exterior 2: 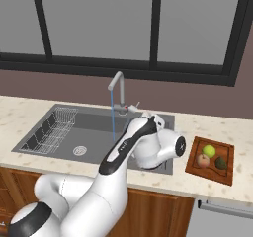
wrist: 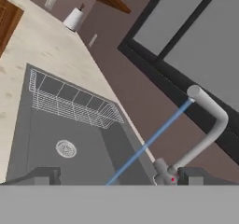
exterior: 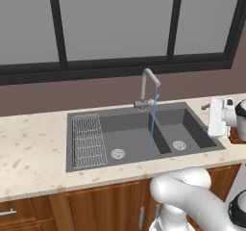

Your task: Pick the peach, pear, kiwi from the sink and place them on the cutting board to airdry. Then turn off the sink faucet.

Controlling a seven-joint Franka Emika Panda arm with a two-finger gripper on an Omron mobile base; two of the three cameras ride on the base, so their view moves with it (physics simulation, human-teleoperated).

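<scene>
1. Speckled beige counter (exterior 2: 207,189) runs along the near edge, above wooden cabinet fronts.
2. On it at right, the cutting board (exterior 2: 193,164) holds the peach (exterior 2: 202,160), pear (exterior 2: 209,150) and kiwi (exterior 2: 221,163) close together, apparently set there to dry.
3. Left of the board, the sink (exterior: 86,162) holds no fruit I can see, just its wire rack (exterior: 88,139).
4. The gripper (wrist: 117,174), jaws wide apart and holding nothing, points at the sink faucet (exterior 2: 117,89), probably for its handle, since water (exterior: 153,124) runs.
5. Farthest, a dark-framed window (exterior: 115,23).
</scene>
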